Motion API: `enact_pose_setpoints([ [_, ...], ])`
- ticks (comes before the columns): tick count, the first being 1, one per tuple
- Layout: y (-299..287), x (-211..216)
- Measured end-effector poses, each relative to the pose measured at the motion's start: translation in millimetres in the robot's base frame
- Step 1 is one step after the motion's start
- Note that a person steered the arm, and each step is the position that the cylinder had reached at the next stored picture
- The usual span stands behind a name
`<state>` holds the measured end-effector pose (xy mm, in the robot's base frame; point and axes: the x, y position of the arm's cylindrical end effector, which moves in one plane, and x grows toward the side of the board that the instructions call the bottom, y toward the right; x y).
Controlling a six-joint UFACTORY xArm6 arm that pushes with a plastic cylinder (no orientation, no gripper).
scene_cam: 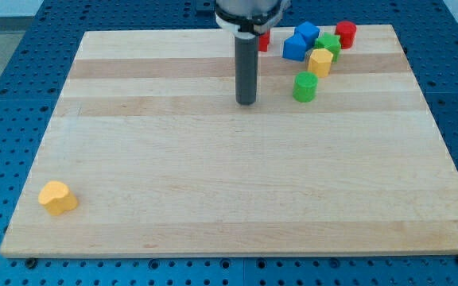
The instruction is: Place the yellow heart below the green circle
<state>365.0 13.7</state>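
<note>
The rod's tip (246,102) sits on the far half of the wooden board (213,199), touching no block, and there are no fingers on it to open or close, just the bare end of the rod. The yellow heart (58,197) lies all alone in the near left corner, well apart from the tip, while the green circle (305,86) stands just right of the tip. Behind that circle a cluster crowds the far right edge: a yellow block (320,61), another green block (330,44), two blue blocks (300,42), a red cylinder (346,33), and a red block (264,40) half hidden behind the rod.
</note>
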Motion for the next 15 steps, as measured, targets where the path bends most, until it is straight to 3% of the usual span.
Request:
enact_pose_setpoints([
  [1, 61.3, -7.0],
  [2, 81.4, -33.7],
  [3, 118.9, -25.8],
  [4, 137.6, 27.2],
  [5, 118.1, 25.2],
  [7, -129.3, 21.1],
  [9, -316.8, 141.2],
  [10, -307.1, 207.1],
  [11, -248.5, 221.0],
  [12, -240.9, 160.9],
  [13, -255.3, 166.7],
  [14, -279.3, 200.2],
  [15, -316.8, 170.3],
])
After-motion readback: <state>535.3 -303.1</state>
